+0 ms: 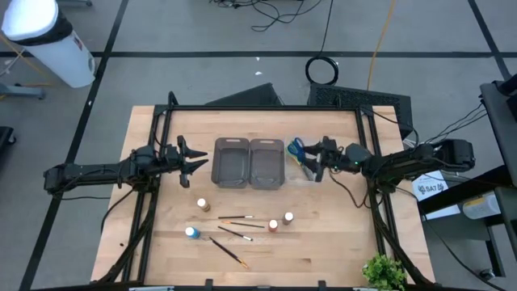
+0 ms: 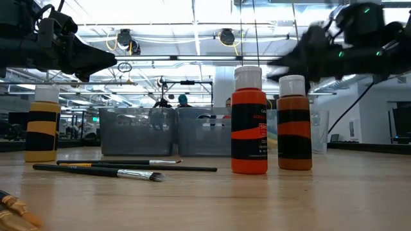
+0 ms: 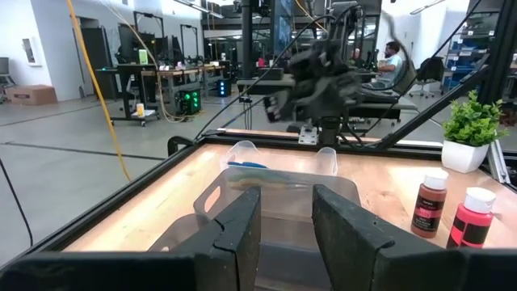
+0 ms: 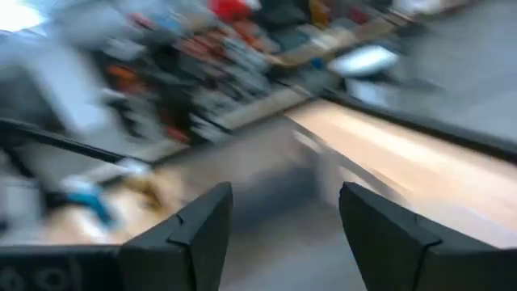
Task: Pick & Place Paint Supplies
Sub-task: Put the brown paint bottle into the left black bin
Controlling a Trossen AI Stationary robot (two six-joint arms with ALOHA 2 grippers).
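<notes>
Low view: wooden table (image 2: 359, 199), workshop behind.

Left arm reaches in from its side — left gripper (image 1: 196, 163) hanging with fingers spread. Right arm stretches in opposite — right gripper (image 1: 313, 166) also held with fingers (image 4: 197, 234) parted, nothing between them.

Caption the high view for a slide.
Both open claws, left claw and right claw, flank two grey trays; paint bottles and brushes wait below.
</notes>
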